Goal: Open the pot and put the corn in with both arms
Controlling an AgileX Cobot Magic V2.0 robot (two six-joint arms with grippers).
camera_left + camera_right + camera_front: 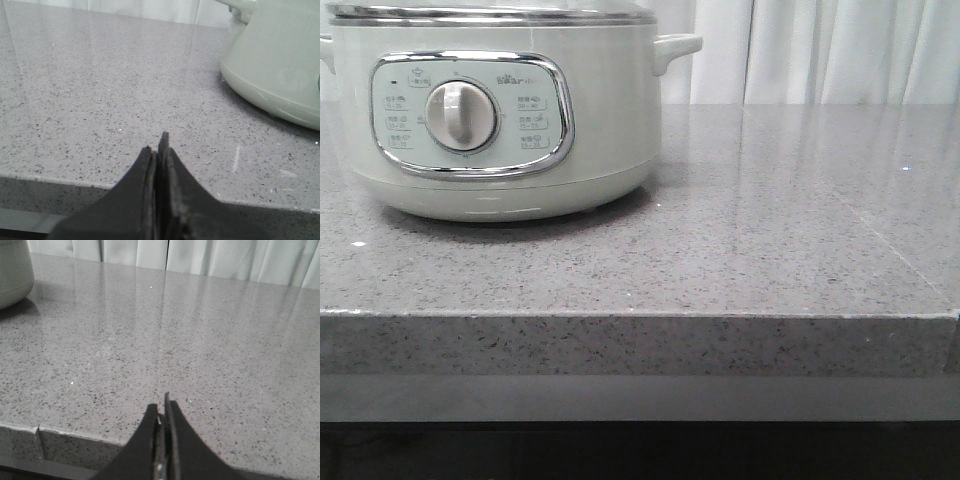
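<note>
pot [500, 110]: lid on, sitting at the counter's [770, 230] left
left gripper [157, 145]: pinched closed, holding nothing
right gripper [161, 407]: same, clamped together, empty

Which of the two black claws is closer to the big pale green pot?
The left gripper. Its camera shows the pot looming large close by, while the right gripper sees only the pot's edge, far off across bare counter.
</note>
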